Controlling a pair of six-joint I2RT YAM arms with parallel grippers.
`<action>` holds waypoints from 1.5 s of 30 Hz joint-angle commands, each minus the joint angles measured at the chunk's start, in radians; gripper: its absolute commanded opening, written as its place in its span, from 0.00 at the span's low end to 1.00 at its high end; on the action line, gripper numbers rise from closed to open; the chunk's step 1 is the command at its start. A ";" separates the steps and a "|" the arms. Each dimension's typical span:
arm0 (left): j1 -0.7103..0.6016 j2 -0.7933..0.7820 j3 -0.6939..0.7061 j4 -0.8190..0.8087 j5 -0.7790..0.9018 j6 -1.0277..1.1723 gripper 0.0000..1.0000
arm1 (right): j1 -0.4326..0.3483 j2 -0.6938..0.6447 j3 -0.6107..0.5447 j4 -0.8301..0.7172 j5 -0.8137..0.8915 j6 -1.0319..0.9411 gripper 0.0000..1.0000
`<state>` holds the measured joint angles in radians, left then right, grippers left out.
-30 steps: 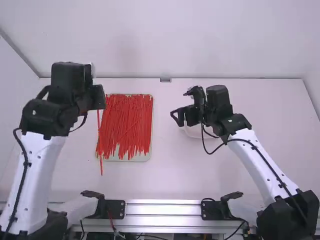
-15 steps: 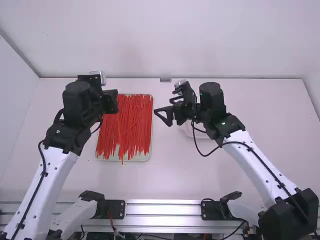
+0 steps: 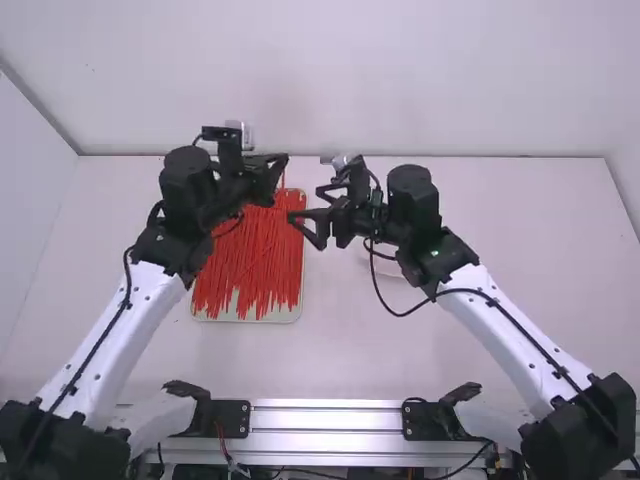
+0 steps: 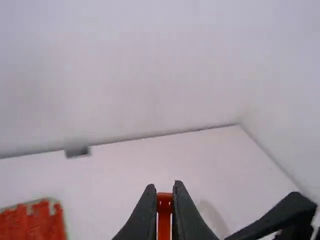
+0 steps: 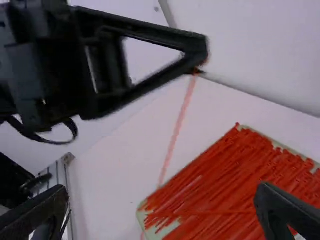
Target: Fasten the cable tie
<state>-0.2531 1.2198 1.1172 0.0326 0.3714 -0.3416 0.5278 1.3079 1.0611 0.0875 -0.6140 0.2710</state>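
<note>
The cable tie point(image 5: 177, 127) is a thin, flat, red plastic strip. It hangs nearly straight from the tips of the left gripper point(image 4: 163, 187), which is pressed together on its upper end. The end shows as a short red tab between the two black, tapering fingers point(image 4: 148, 210). The tie hangs in the air above the far right corner of the tray point(image 3: 245, 318), and its lower end looks blurred, so I cannot tell whether it touches anything below.

The tray is a pale, flat board with rounded corners, lying left of the middle of the white table point(image 3: 560, 230). It carries a dense pile of red cable ties point(image 3: 250, 265), mostly laid lengthwise with a few crossing at a slant.

The right gripper point(image 3: 307, 228) has open-framed triangular black fingers. They are spread wide just beside the left gripper's tips, over the tray's right edge.

A second ago the left arm stood over the table's left side, with the tie dangling past the tray's left edge. It has since swung toward the middle and now points rightward. The right gripper was then right of the tray and has crossed to meet the left one.
</note>
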 commanded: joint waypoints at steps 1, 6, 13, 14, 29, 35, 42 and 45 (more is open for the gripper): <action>-0.038 0.003 -0.005 0.035 0.027 -0.009 0.02 | 0.010 0.000 0.032 0.006 0.083 0.053 0.96; -0.078 0.001 -0.005 0.061 -0.049 -0.018 0.02 | 0.010 0.000 0.032 0.014 0.099 0.066 0.87; -0.103 0.000 -0.005 0.104 -0.018 -0.058 0.02 | 0.010 0.000 0.032 0.011 0.098 0.066 0.68; -0.102 0.000 -0.005 0.107 -0.016 -0.060 0.02 | 0.010 0.000 0.032 0.011 0.098 0.065 0.61; -0.106 0.000 -0.005 0.142 0.030 -0.109 0.02 | 0.009 0.000 0.032 0.011 0.098 0.066 0.17; -0.106 0.000 -0.005 0.134 0.029 -0.105 0.02 | 0.009 0.000 0.032 0.010 0.099 0.065 0.00; -0.097 0.000 -0.005 0.105 0.030 -0.069 0.13 | -0.032 0.000 0.032 -0.020 0.079 0.036 0.00; -0.080 0.000 -0.005 0.091 0.041 -0.066 0.18 | -0.060 0.000 0.032 -0.030 0.027 0.012 0.00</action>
<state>-0.3431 1.2297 1.1172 0.1257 0.3962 -0.4221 0.4828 1.3079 1.0611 0.0540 -0.5472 0.3088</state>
